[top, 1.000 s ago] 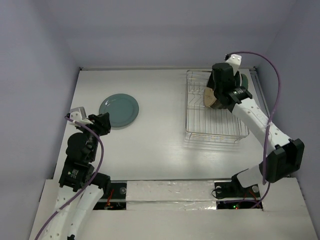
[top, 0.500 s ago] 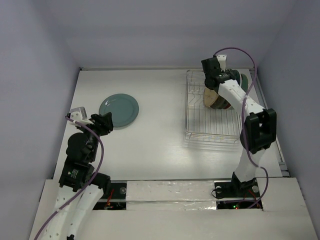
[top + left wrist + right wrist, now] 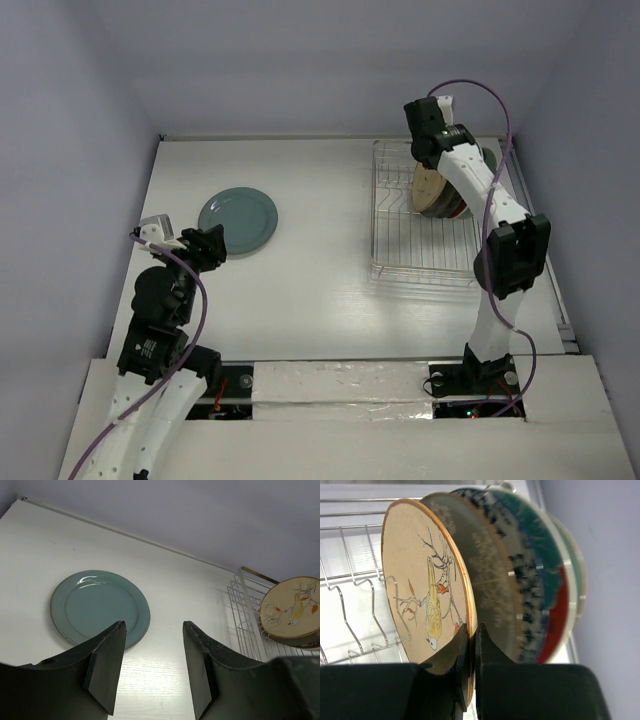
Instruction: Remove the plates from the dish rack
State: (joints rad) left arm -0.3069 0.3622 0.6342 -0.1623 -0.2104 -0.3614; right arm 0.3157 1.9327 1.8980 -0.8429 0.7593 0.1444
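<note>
Several plates stand on edge in the wire dish rack (image 3: 425, 245) at the right. The front one is a beige plate with a yellow bird (image 3: 425, 600), also the beige plate (image 3: 428, 188) and the beige plate (image 3: 291, 609). My right gripper (image 3: 473, 632) is shut on its rim, one finger on each face. Behind it stand a dark plate (image 3: 487, 580), a blue-patterned plate (image 3: 530, 580) and others. A teal plate (image 3: 238, 221) lies flat on the table at the left. My left gripper (image 3: 152, 627) hovers open just near the teal plate (image 3: 99, 607), holding nothing.
The rack (image 3: 350, 580) has bare wire slots in front of the plates. A wall (image 3: 580, 120) runs close along the rack's right side. White table (image 3: 320, 260) lies between the teal plate and the rack.
The right arm has swung upright over the rack's back and its gripper now pinches the beige plate's rim. The plate stands slightly more upright. The left arm has not moved.
</note>
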